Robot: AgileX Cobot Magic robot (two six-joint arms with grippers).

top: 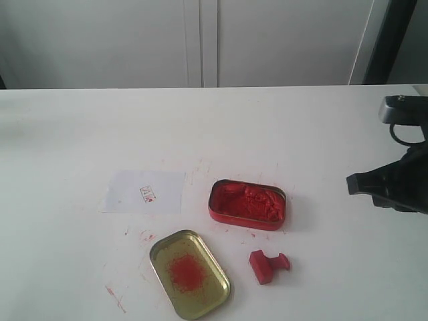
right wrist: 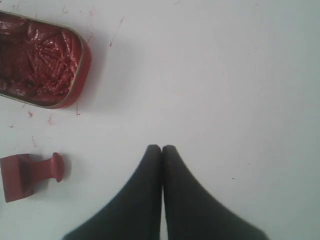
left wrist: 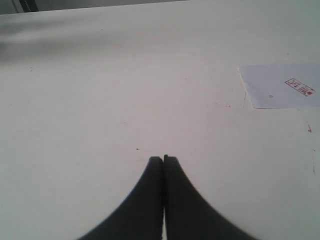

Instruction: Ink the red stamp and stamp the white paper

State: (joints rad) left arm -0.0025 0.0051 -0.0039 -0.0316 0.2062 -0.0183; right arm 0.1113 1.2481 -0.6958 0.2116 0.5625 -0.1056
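Tally: one red stamp (top: pixel 269 265), one white paper (top: pixel 144 192), one tin (top: pixel 242 221); left tool (left wrist: pixel 163 159), right tool (right wrist: pixel 161 148), tips together.

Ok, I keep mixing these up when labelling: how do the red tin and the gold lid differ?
The red tin has red walls and is packed with lumpy red paste; the gold lid is gold with only a red smear in its middle. The tin lies crosswise farther back; the lid lies slanted, nearer the front. Both are rounded rectangles of similar size, open side up.
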